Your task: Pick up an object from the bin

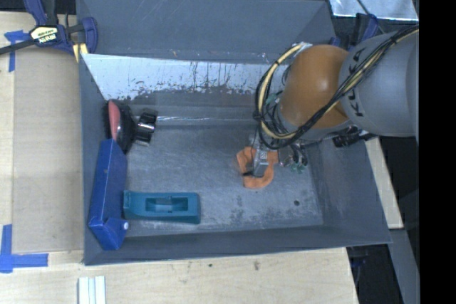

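**A:** While the gripper (262, 164) is down at the small orange lump (256, 182), how far along would you call the pick?

**B:** Early to middle, by my judgement. The arm is low inside the bin (214, 28), and the gripper is right at the lump, at about 3 o'clock from the middle of the floor. The lump looks to be resting on the floor, not lifted. The grasp and the lift are both left to do.

**A:** Is the gripper wide or narrow?

**B:** I cannot tell; the wrist and its cables cover too much of it.

**A:** What else lies about?

**B:** A long blue box (107, 196) lies along the wall at 9 o'clock. A teal block (162, 206) sits just beside its lower end, at about 7 o'clock. At 10 o'clock there is a black cylinder (145, 128) next to a red-and-black thing (114, 119).

**A:** Does anything stand in the way?

**B:** Not that I see. All four lie well apart from the orange lump, with bare floor around it. The bin's wall at 3 o'clock is the nearest thing to mind on the way up.
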`<state>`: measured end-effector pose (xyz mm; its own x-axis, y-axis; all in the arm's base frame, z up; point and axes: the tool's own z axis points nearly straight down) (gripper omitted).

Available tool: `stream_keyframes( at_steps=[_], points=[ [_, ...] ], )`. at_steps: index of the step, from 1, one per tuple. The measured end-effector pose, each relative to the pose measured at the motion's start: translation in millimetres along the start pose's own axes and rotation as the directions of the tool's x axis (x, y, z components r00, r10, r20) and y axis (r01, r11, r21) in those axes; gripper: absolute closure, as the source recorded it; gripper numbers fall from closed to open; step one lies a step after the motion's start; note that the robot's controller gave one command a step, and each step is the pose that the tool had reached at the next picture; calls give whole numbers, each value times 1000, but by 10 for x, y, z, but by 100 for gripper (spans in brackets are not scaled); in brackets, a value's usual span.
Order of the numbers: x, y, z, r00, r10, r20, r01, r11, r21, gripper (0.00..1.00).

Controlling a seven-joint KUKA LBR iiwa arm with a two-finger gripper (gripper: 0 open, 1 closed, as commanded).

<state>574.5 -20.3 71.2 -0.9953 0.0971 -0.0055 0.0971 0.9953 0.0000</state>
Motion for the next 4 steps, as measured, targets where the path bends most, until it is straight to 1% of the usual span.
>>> stream_keyframes(
  at_steps=[1,2,4],
  points=[
    [0,0,0,1000,0,0,0,1000,0,100],
    [-326,-12,-3,1000,-29,0,29,1000,0,100],
    [-321,-12,-9,1000,-29,0,29,1000,-1,100]
  ],
)
